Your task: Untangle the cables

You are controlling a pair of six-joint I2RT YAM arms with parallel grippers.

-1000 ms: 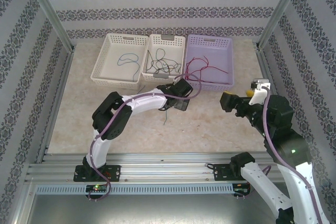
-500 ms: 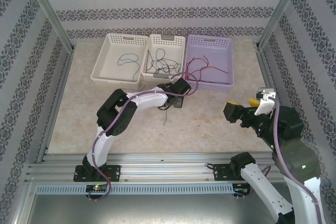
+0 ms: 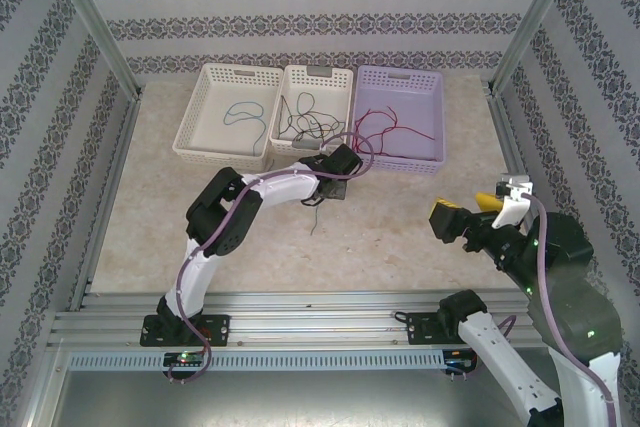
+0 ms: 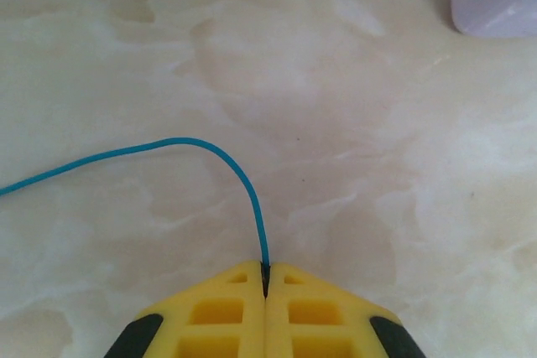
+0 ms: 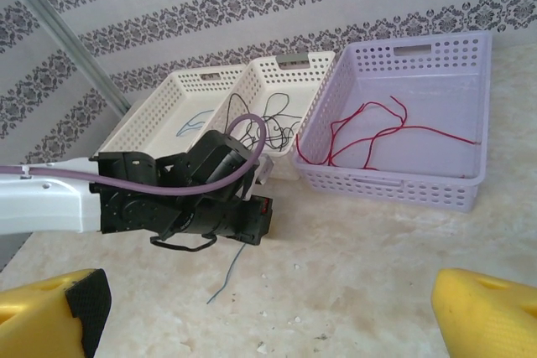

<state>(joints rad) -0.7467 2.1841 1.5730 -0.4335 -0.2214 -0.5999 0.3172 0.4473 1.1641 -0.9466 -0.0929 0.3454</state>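
Emerging from the left end effector (image 4: 265, 274) (clamped), a teal cable (image 4: 191, 141) arcs away.

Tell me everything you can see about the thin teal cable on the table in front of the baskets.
The teal cable is a single thin, smooth, floppy wire, plastic-coated by its look. It is pinched partway along between the shut yellow fingertips of the left gripper. From there it runs away from the gripper, arcs to the left and leaves the wrist view. It appears to lie loose on the pale marbled table, crossing no other wire.
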